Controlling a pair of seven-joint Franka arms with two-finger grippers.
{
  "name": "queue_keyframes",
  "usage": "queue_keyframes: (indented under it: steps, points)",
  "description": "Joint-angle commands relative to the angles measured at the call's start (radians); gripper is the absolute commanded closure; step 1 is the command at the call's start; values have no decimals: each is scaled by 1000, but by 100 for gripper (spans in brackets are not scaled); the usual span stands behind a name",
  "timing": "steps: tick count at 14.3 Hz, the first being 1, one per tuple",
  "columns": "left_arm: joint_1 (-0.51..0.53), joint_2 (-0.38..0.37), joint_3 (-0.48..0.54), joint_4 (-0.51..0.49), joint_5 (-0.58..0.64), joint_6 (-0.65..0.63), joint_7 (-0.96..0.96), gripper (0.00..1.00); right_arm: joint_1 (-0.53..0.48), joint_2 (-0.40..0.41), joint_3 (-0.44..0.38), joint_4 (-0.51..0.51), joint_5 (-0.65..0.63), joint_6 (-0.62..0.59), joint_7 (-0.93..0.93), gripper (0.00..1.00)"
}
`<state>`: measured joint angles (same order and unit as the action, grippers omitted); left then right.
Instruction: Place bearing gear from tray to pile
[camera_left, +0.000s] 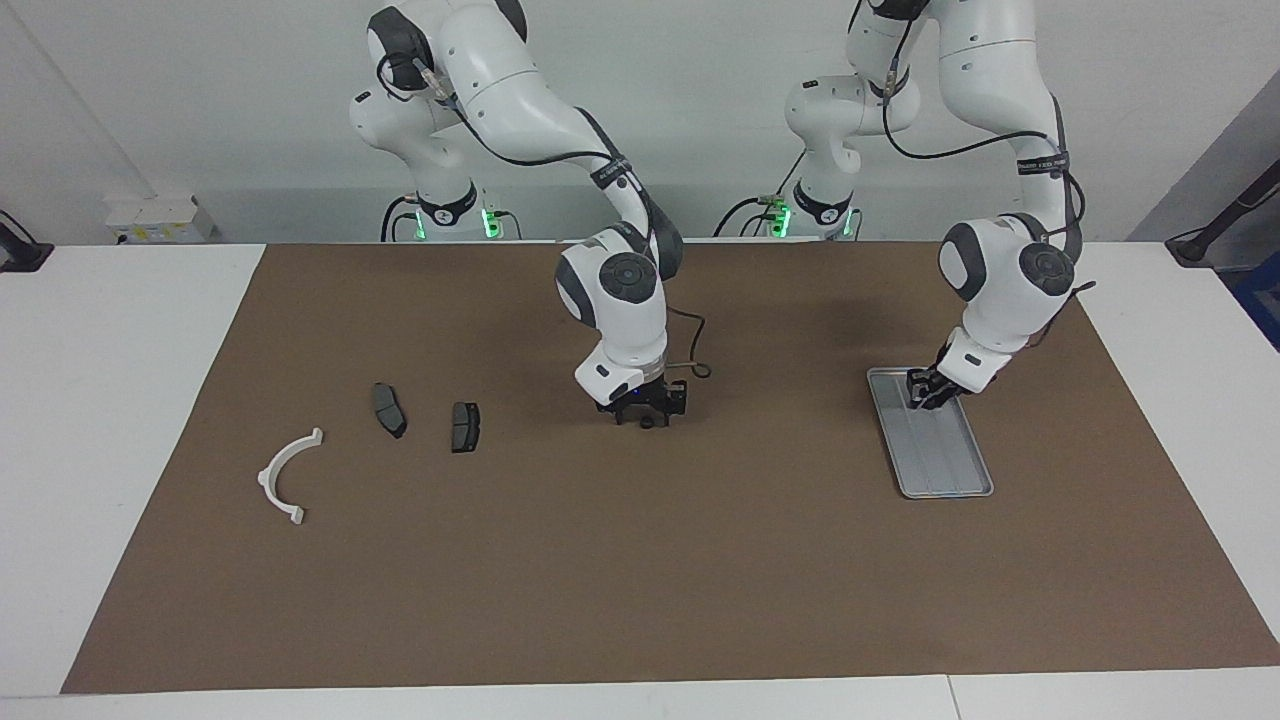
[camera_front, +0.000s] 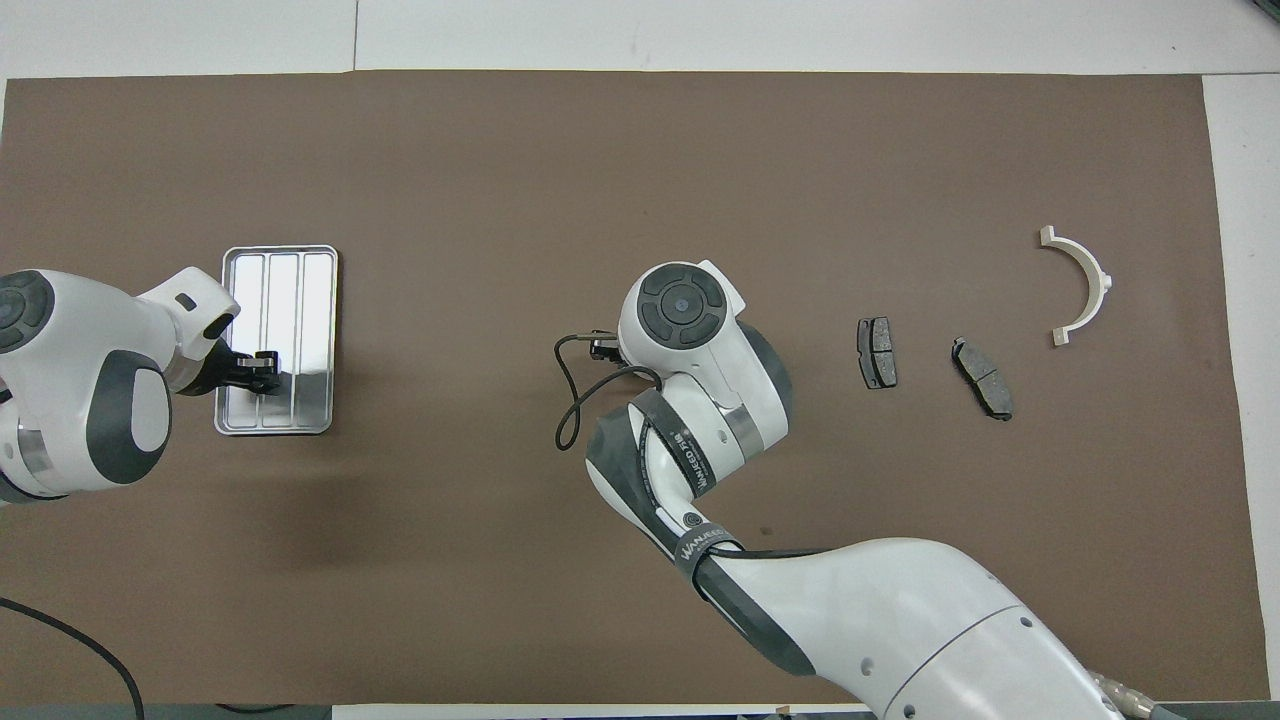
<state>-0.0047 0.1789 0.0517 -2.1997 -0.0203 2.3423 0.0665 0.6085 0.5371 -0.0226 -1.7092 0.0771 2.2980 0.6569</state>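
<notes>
Right gripper (camera_left: 648, 418) is lowered around the small dark bearing gear (camera_left: 648, 421) mid-mat; its grasp cannot be told, being hidden overhead by the wrist. Left gripper (camera_left: 920, 397) is seen over the tray (camera_left: 950, 470), fingers visible.

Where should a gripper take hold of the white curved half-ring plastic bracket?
Probably from straight above, pinching the thin middle of the white curved half-ring plastic bracket across its band: it lies flat on the brown mat, apart from other parts, and its ends carry small tabs.
</notes>
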Motion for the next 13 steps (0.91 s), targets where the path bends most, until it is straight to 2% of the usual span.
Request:
queue_keyframes:
  steps: [1, 2, 4, 5, 8, 11, 13]
  points:
    - [15, -15, -6, -29, 10, 25, 10, 95, -7, 3, 6, -13, 29, 31, -40, 53]
    - [15, -13, -6, -28, 10, 25, 10, 100, -7, 3, 6, -13, 29, 29, -39, 69]
    - [11, -9, -6, -9, 5, 17, -4, 100, -7, 3, 6, -12, 29, 23, -39, 96]
    - [2, -1, -6, 15, 0, 5, -14, 100, -7, 3, 6, -12, 29, 21, -39, 100]
    - [-20, 7, -15, 87, -16, -67, -134, 100, -10, 1, 4, -4, 18, 12, -40, 100]
    - [-95, 8, -15, 161, -30, -145, -282, 100, -21, 1, -2, 45, 1, -34, -39, 100]
    - [-161, 8, -15, 196, -32, -181, -420, 100, -68, -9, -5, 80, -28, -49, -48, 100]
